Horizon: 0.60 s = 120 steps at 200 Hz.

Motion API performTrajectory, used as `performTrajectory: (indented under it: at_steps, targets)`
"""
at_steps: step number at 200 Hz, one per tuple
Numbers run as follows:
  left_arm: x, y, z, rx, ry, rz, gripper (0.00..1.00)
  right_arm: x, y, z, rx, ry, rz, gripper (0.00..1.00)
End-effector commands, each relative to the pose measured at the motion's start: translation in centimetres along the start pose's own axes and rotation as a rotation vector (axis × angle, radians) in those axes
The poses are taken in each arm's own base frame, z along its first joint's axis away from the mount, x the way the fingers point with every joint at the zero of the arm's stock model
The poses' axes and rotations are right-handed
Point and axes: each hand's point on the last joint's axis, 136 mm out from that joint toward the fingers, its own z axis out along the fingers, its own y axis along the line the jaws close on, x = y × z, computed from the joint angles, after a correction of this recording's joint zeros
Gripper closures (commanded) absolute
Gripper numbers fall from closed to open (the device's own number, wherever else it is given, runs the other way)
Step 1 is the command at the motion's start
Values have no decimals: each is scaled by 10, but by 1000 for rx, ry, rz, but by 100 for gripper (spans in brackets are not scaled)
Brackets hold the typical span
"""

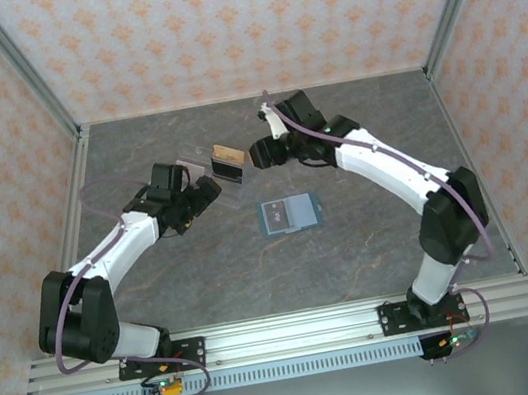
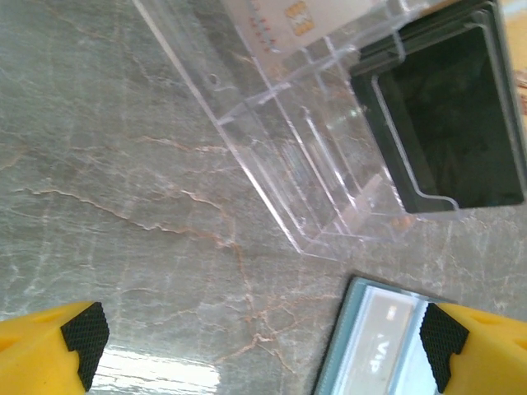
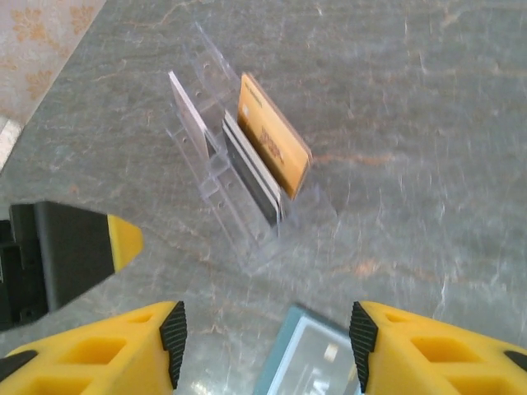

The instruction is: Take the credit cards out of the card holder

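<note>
Cards (image 1: 226, 163) stand on their edges in a clear plastic tray with slots (image 2: 280, 164). One is a thin orange-brown plastic card (image 3: 272, 144), one is a thin black card (image 3: 255, 181), and one is a thin pale grey card (image 3: 188, 115).

On the grey stone-look table (image 1: 373, 240), the tray sits at eleven o'clock from the small teal-blue square card holder (image 1: 290, 213). The card holder lies flat and open near the middle of the table, apart from the tray. My left wrist camera sees a pale card marked "VIP" (image 2: 379, 329) inside it.

My right gripper (image 1: 259, 154) hangs at twelve o'clock from the card holder, just at three o'clock of the tray. Its yellow fingers with black pads (image 3: 173, 333) are apart and hold nothing.

My left gripper (image 1: 209, 196) is at ten o'clock from the card holder and just at eight o'clock of the tray. Its yellow fingers (image 2: 82, 337) are spread wide and they hold nothing too. From my left wrist, the card holder's corner shows low down by one finger.
</note>
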Motion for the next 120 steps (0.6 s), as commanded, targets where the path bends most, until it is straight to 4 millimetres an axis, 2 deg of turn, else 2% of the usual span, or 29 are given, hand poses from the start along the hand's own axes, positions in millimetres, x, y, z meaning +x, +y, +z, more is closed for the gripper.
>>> performTrajectory:
  at_steps: [1, 31, 47, 76, 120]
  targets:
    - [-3, -12, -11, -10, -24, 68, 0, 31, -12, 3, 30, 42, 168, 40]
    - [5, -28, -12, -7, -26, 123, 0, 72, -34, 14, 90, 86, 251, 30]
    - [11, -34, -10, -6, -28, 140, 0, 87, -42, 23, 112, 115, 269, 29]
    - [26, -43, -4, 8, 3, 148, 0, 99, -49, 39, 105, 141, 304, 30]
    - [51, -57, 8, 23, 41, 158, 0, 114, -73, 55, 154, 163, 401, 36]
